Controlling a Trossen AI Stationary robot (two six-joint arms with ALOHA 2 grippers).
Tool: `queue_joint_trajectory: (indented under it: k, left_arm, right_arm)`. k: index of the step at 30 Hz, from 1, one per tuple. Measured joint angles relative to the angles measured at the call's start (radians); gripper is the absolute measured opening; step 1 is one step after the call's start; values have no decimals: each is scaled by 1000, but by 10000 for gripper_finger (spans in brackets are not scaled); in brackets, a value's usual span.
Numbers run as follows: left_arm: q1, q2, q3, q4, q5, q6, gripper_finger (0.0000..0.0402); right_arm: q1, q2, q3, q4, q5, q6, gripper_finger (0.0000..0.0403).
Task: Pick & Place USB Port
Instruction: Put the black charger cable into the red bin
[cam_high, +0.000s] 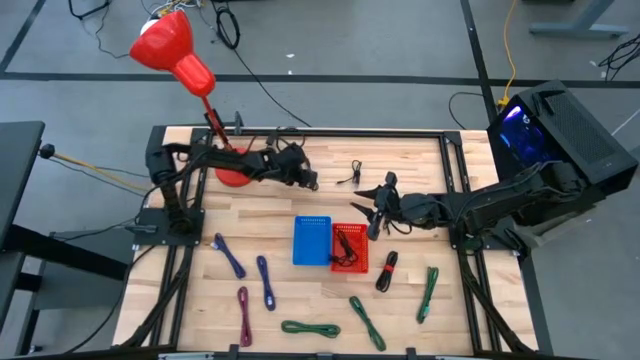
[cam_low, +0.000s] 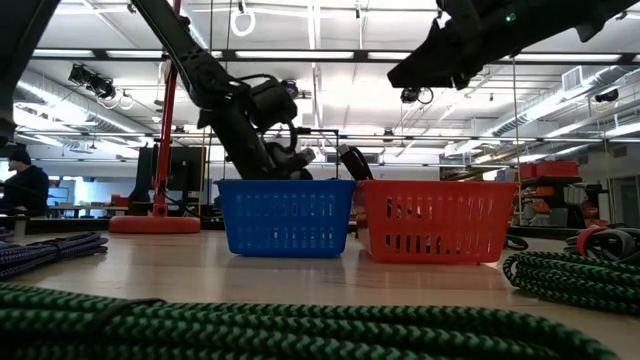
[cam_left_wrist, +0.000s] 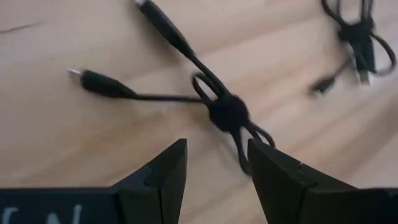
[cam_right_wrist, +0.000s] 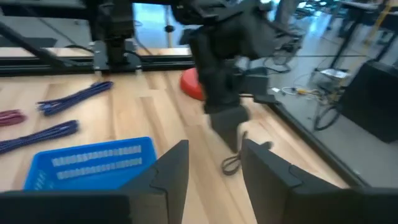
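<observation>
The left gripper hangs over the table beyond the blue basket, fingers apart and empty, right above a black USB cable tied in a loose bundle on the wood. The right gripper sits above the red basket, which touches the blue one; its fingers are also spread, seemingly holding nothing. Another black cable lies further beyond the blue basket

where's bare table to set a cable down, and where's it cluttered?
Free: bare wood between the blue plastic basket and the left gripper, and the strip left of the purple braided cables. Crowded: the front edge with the green braided cables, and around the red plastic basket, under the right gripper.
</observation>
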Motion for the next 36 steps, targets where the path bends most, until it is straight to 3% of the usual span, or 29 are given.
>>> queue_joint_trajectory:
  k: [30, 36]
  left_arm:
    - [2, 26, 44, 13, -57, -47, 174]
    - [0, 84, 45, 52, -42, -73, 174]
  right_arm:
    - [0, 0, 0, -3, -12, -11, 149]
    - [0, 0, 0, -3, -13, -11, 149]
